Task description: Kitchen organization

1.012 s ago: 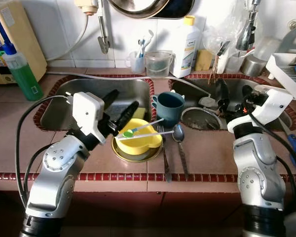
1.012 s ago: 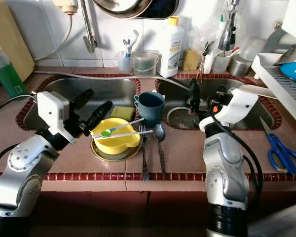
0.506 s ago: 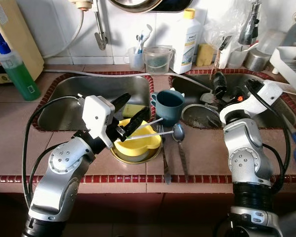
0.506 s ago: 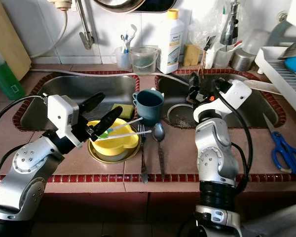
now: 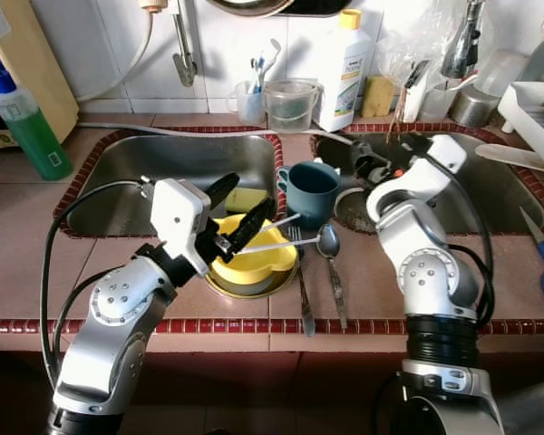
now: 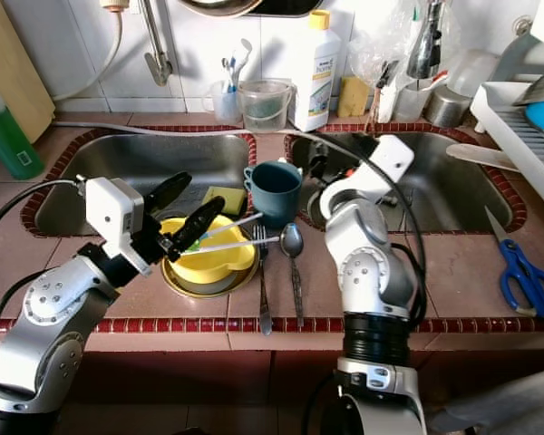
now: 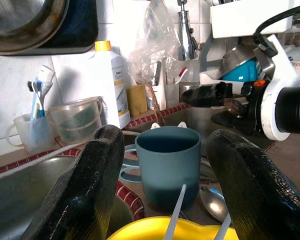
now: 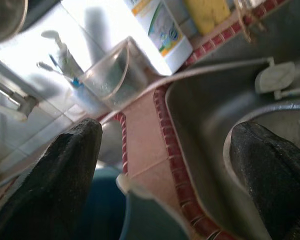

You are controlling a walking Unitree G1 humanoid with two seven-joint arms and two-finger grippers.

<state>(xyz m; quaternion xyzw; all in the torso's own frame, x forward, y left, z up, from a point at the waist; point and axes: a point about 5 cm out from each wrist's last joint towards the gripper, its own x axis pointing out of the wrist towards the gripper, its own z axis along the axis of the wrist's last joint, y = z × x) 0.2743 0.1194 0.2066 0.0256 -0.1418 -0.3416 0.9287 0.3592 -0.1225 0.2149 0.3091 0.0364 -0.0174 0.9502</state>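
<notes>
From the head views, the left gripper [image 5: 237, 207] hangs spread wide over the yellow plastic bowl [image 5: 251, 261] near the counter's front edge, gripping nothing — two pale utensils [image 5: 276, 237] lie across it.

Left wrist view: the teal ceramic mug [image 7: 169, 163] stands just behind.

Right wrist view: the right gripper [image 8: 160, 175] gapes over the right sink, beside that mug, empty. Probably reaching; next, lower and close.
</notes>
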